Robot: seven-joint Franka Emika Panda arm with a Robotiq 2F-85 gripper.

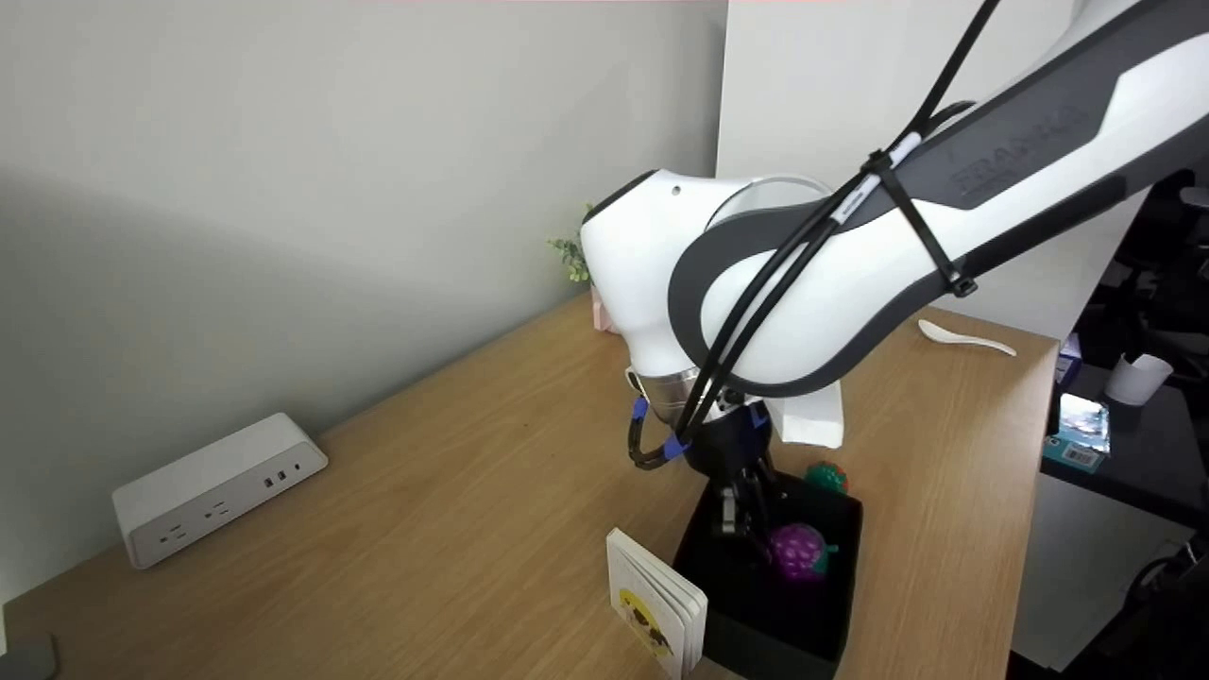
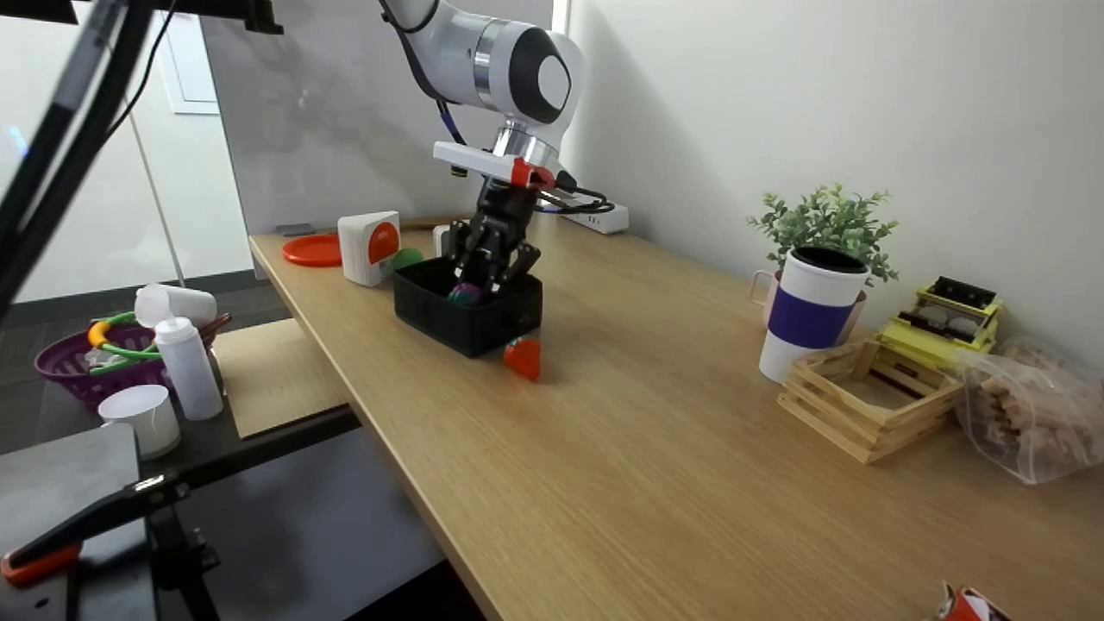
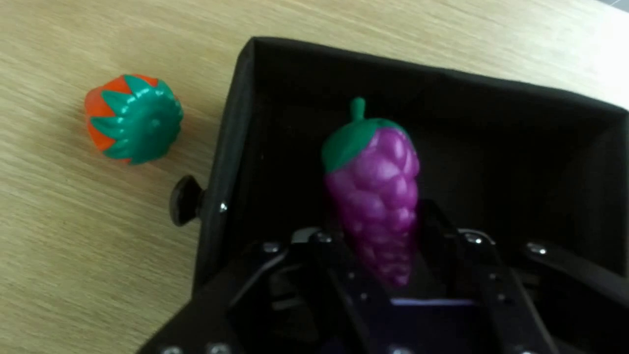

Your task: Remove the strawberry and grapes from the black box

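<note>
Just outside one black box [image 2: 438, 317]: one book [image 1: 654, 601], one strawberry [image 3: 133, 119].
Inside, the claw [image 3: 377, 231] is clamped on one bunch of grapes [image 3: 376, 182].

One strawberry [image 3: 135, 119], one bunch of grapes [image 3: 376, 182], one black box [image 2: 483, 321], one end effector [image 3: 376, 231], one robot arm [image 1: 869, 283], one white outlet block [image 1: 220, 491], one white spoon [image 1: 963, 338], one potted plant [image 2: 824, 224], one wooden crate [image 2: 828, 414], one red plate [image 2: 308, 250], one purple basket [image 2: 82, 377], one squeeze bottle [image 2: 187, 369]
</note>
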